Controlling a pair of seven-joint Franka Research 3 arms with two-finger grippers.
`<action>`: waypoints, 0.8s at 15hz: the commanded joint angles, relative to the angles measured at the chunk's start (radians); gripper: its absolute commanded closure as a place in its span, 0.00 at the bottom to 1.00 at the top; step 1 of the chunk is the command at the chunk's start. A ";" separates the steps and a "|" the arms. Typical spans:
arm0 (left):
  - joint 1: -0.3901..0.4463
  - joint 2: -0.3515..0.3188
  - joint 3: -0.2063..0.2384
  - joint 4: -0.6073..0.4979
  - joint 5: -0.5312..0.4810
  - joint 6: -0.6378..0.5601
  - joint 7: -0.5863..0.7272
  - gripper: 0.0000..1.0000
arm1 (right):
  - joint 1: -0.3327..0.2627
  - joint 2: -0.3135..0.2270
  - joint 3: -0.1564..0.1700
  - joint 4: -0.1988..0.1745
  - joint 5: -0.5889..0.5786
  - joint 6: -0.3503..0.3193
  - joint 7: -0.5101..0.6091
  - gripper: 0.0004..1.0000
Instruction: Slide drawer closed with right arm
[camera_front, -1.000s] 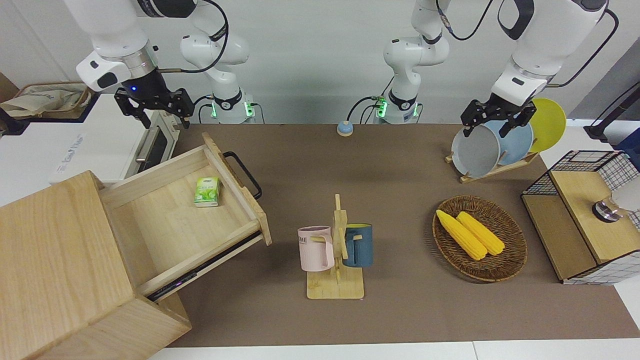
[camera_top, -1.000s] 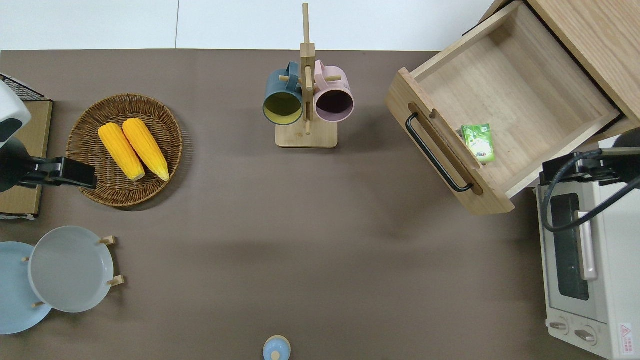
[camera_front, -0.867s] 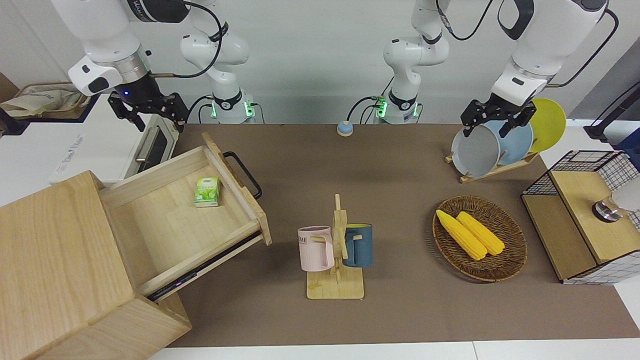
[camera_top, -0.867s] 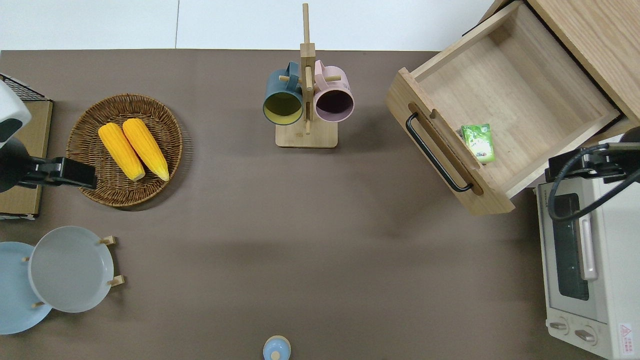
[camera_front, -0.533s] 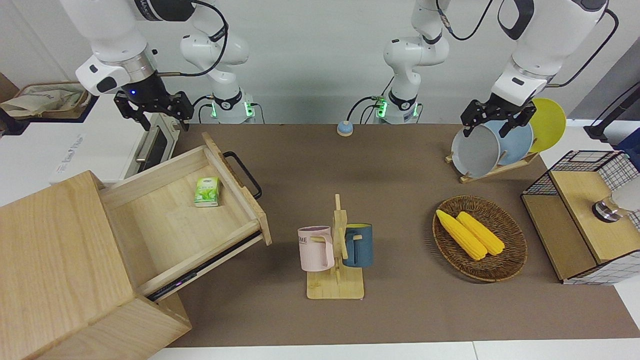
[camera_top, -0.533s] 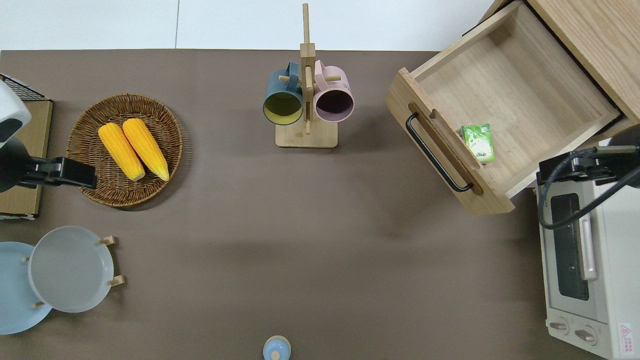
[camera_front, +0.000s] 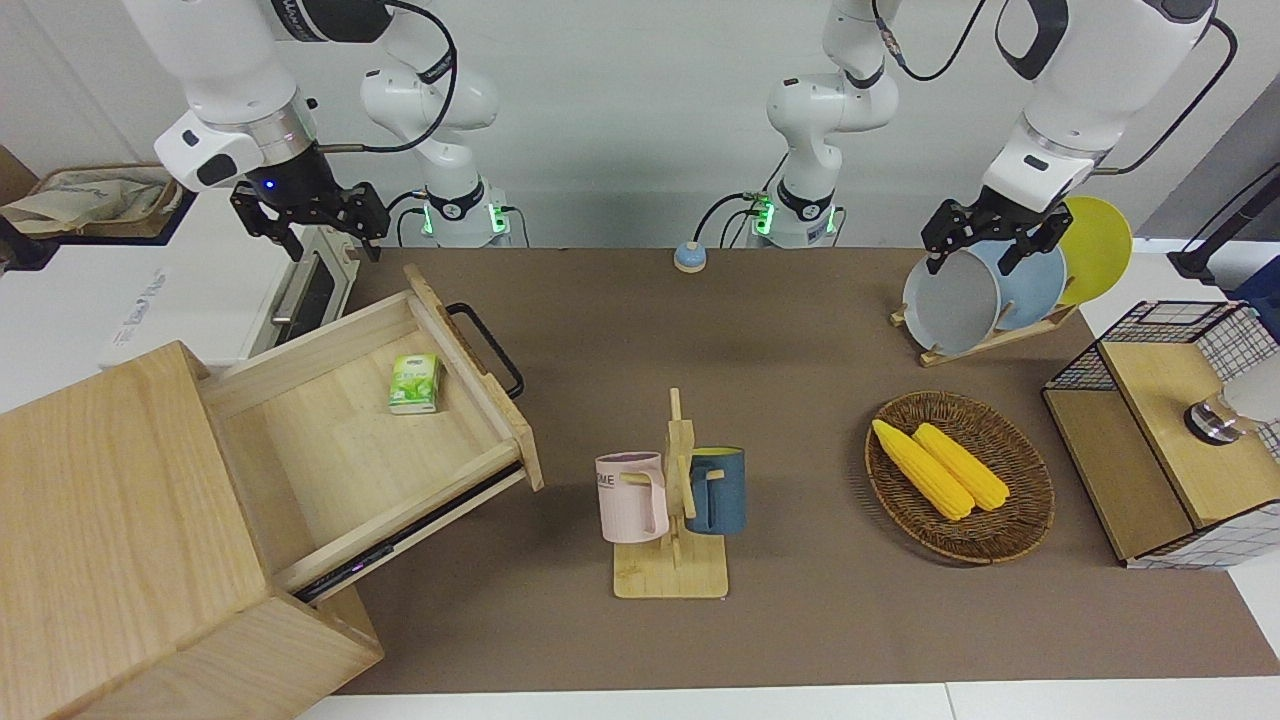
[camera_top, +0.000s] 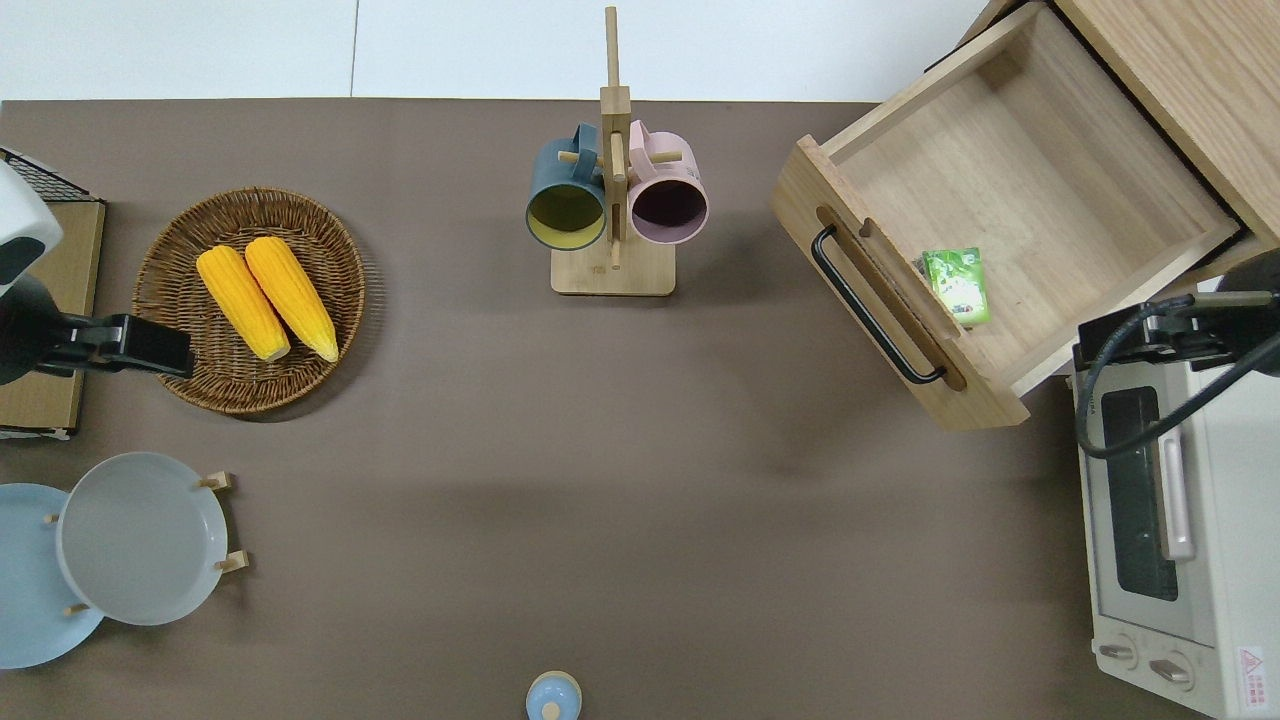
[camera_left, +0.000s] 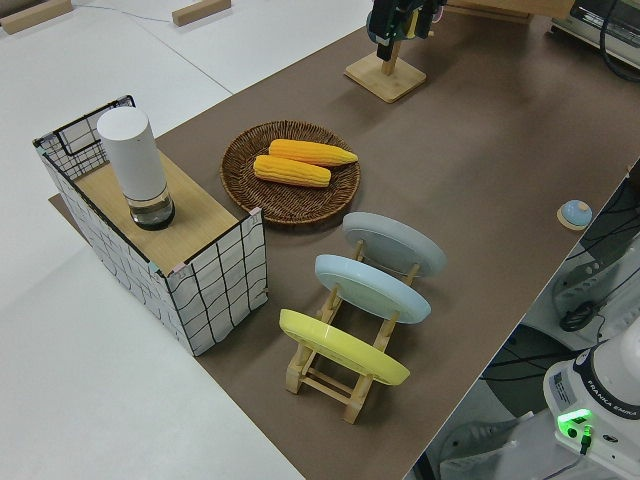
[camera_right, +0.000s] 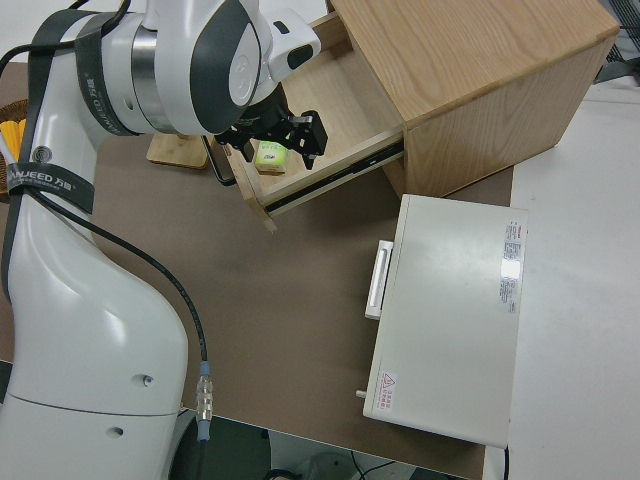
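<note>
The brown table (camera_top: 620, 480) carries a mug stand (camera_top: 612, 270), corn basket (camera_top: 190, 385) (wicker), plate rack (camera_front: 985, 340) and toaster oven (camera_top: 1215, 560).

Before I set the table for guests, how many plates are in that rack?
3: a grey plate, a blue plate and a yellow plate, upright in the rack.

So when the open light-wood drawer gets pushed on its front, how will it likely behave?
The wide light-wood drawer probably slides straight in: a dark runner shows under its side. It looks stiff and boxy, unlikely to flex. The small green packet inside lies loose and may shift.
</note>
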 joint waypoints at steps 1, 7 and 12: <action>-0.007 -0.004 0.000 0.010 0.018 -0.018 -0.010 0.01 | -0.002 0.005 0.004 0.019 -0.013 -0.017 -0.017 0.02; -0.007 -0.004 0.000 0.009 0.018 -0.018 -0.010 0.01 | -0.002 0.005 0.005 0.019 -0.014 -0.019 -0.016 0.13; -0.007 -0.004 0.000 0.009 0.018 -0.018 -0.010 0.01 | -0.002 0.004 0.009 0.019 -0.017 -0.033 -0.017 1.00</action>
